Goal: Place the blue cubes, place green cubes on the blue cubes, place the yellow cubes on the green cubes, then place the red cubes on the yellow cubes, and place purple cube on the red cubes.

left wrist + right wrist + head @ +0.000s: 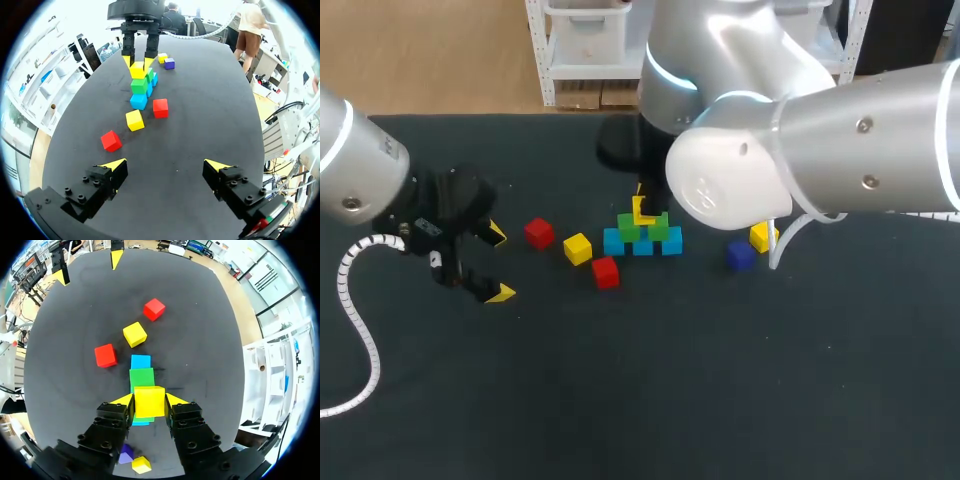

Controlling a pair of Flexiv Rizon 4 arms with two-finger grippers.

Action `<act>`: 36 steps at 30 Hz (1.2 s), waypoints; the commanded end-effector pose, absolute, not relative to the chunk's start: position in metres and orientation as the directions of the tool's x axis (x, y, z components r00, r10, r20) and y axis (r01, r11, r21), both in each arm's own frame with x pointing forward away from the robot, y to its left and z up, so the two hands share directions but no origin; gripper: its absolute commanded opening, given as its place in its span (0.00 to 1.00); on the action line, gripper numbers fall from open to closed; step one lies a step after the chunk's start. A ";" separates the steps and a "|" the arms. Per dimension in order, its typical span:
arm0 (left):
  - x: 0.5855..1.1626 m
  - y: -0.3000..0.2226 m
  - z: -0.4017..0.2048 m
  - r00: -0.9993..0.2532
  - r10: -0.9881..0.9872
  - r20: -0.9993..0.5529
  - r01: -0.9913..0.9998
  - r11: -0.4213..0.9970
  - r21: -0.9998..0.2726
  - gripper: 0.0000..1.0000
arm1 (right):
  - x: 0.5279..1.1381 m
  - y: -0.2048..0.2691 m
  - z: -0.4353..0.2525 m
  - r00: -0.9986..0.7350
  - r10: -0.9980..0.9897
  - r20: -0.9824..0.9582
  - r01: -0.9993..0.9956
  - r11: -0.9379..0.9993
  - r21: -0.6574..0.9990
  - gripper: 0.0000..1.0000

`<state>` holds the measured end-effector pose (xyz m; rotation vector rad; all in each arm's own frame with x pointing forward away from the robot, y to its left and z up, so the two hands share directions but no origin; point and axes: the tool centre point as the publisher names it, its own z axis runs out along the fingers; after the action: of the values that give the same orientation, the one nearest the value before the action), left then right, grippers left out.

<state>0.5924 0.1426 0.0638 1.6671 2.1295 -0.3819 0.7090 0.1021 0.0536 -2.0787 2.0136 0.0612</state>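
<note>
My right gripper (pixel 138 61) is clamped on a yellow cube (pixel 149 401) over the green cubes (pixel 658 229) on the blue cubes (pixel 642 244) (mid desk (pixel 720 400), toward its far edge). My left gripper (pixel 498 264) hangs near the left edge, jaws apart.

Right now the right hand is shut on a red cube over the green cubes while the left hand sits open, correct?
No. The right hand holds a yellow cube, not a red one; the right wrist view shows it. The rest holds: it is over the green cubes, and the left hand is open.
</note>
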 end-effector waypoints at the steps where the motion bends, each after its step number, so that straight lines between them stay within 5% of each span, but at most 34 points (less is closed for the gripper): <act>1: 0.592 0.144 0.063 -0.199 0.854 -0.480 0.969 0.246 0.036 1.00 | 0.710 0.102 0.051 0.045 -0.979 -0.201 -0.990 -0.017 -0.141 0.38; 6: 0.592 0.144 0.063 -0.199 0.854 -0.480 0.969 0.246 0.036 1.00 | 0.710 0.102 0.051 0.045 -0.978 -0.203 -0.990 -0.017 -0.138 0.50; 9: 0.592 0.144 0.063 -0.199 0.854 -0.480 0.969 0.246 0.036 1.00 | 0.710 0.103 0.051 0.047 -0.978 -0.204 -0.990 -0.019 -0.138 0.84; 12: 0.592 0.144 0.063 -0.199 0.854 -0.480 0.969 0.246 0.036 1.00 | 0.710 0.103 0.051 0.048 -0.978 -0.205 -0.990 -0.020 -0.138 1.00; 23: 0.592 0.144 0.063 -0.199 0.854 -0.480 0.969 0.246 0.036 1.00 | 0.718 0.081 0.080 0.052 -0.964 -0.259 -0.990 -0.015 -0.143 1.00; 36: 0.592 0.144 0.063 -0.199 0.854 -0.480 0.969 0.246 0.036 1.00 | 0.719 -0.013 0.110 0.277 -0.876 -0.394 -0.961 -0.263 -0.091 1.00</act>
<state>0.5924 0.1426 0.0638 1.6671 2.1295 -0.3819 0.7162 0.0112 0.1037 -2.2731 1.7468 0.2592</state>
